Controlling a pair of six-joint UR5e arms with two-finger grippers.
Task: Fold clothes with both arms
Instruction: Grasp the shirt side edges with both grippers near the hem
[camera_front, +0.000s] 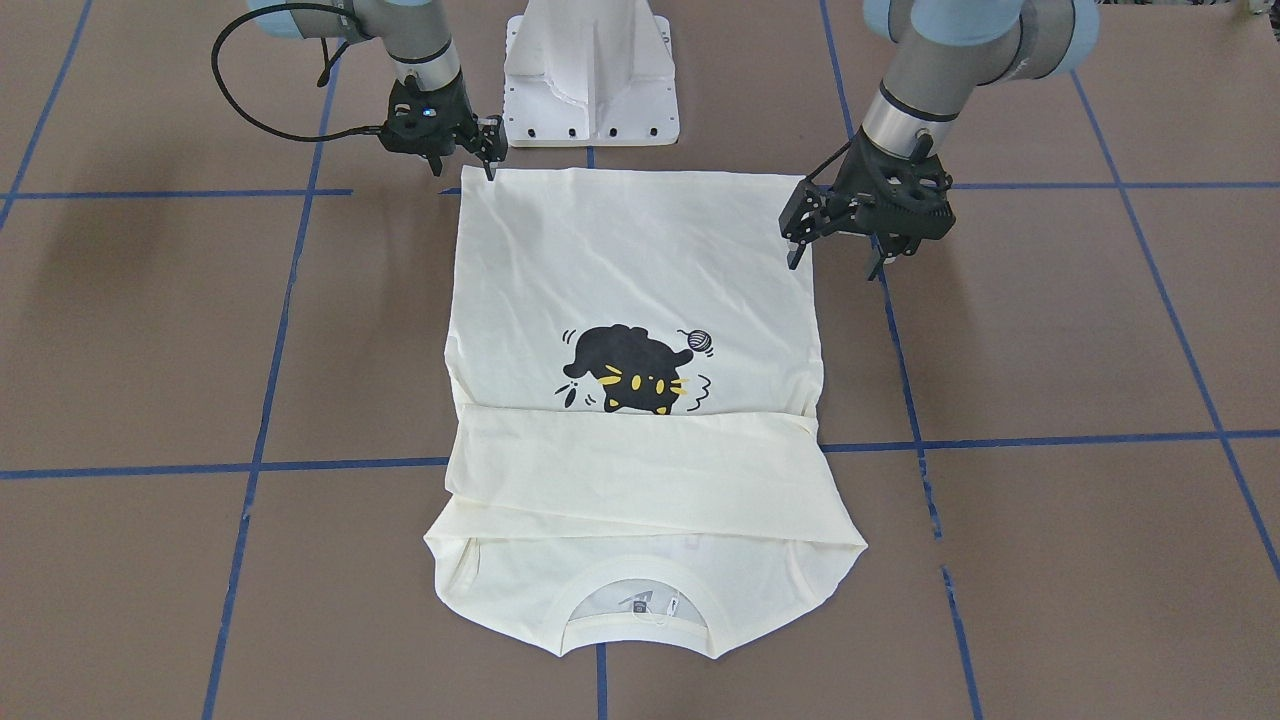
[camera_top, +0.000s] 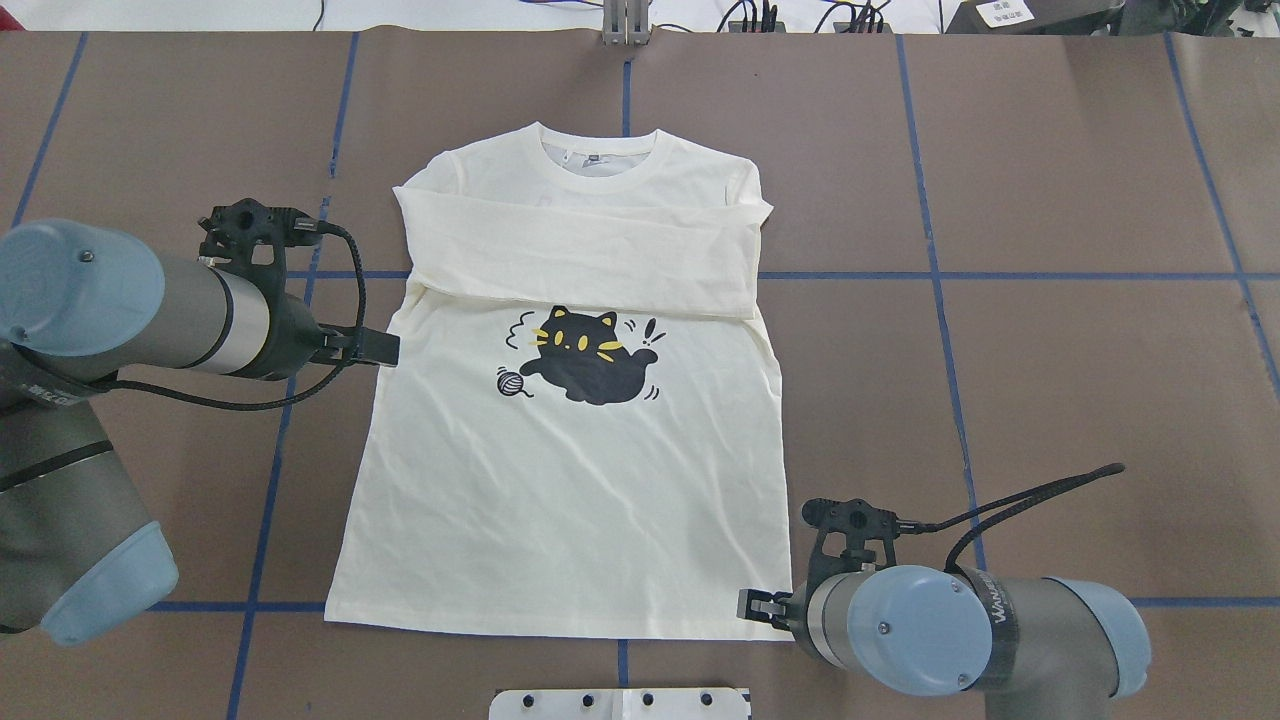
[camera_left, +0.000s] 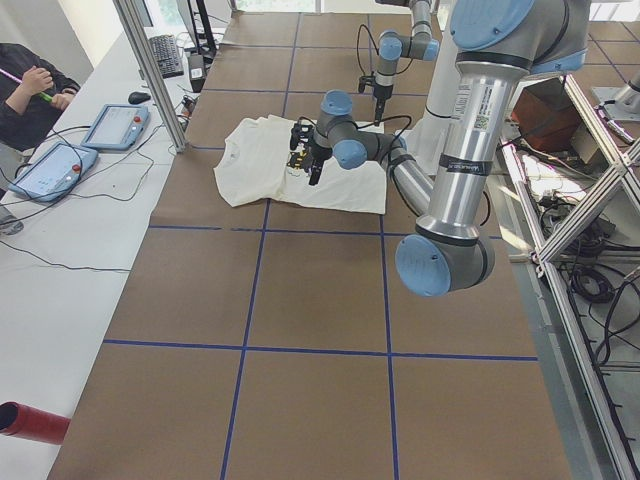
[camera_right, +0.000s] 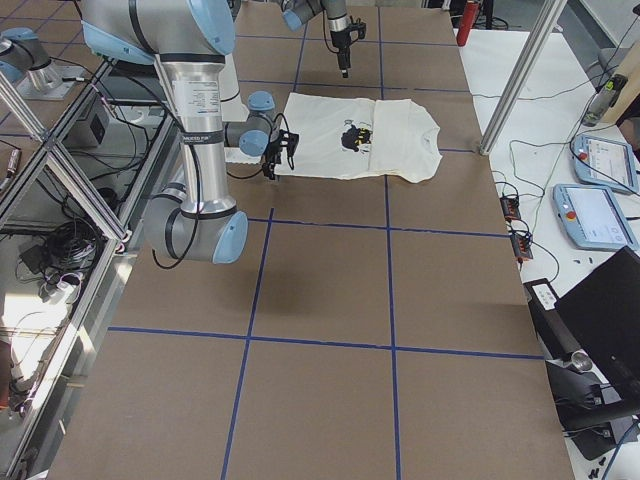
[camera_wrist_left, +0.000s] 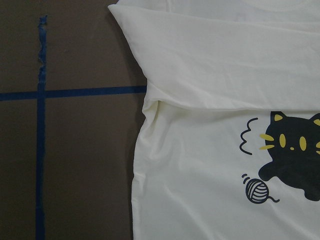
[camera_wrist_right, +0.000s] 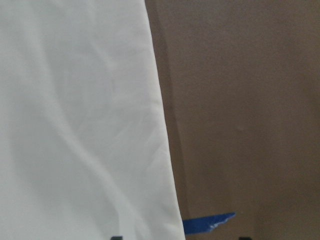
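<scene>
The cream T-shirt (camera_front: 630, 260) lies flat on the brown table with the cat print (camera_top: 585, 355) up. Both sleeves are folded across the chest, and the collar (camera_top: 600, 165) points away from the robot. My left gripper (camera_front: 838, 255) is open and empty. It hovers at the shirt's left side edge, about level with the print (camera_wrist_left: 295, 150). My right gripper (camera_front: 465, 165) is open and empty. It hangs over the hem's right corner (camera_top: 775, 625). The right wrist view shows only the shirt's plain edge (camera_wrist_right: 75, 125) and table.
The white pedestal base (camera_front: 590, 80) stands just behind the hem. Blue tape lines (camera_top: 935, 275) cross the brown table. Bare table lies on all sides of the shirt. Tablets (camera_left: 115, 125) and an operator sit beyond the far edge.
</scene>
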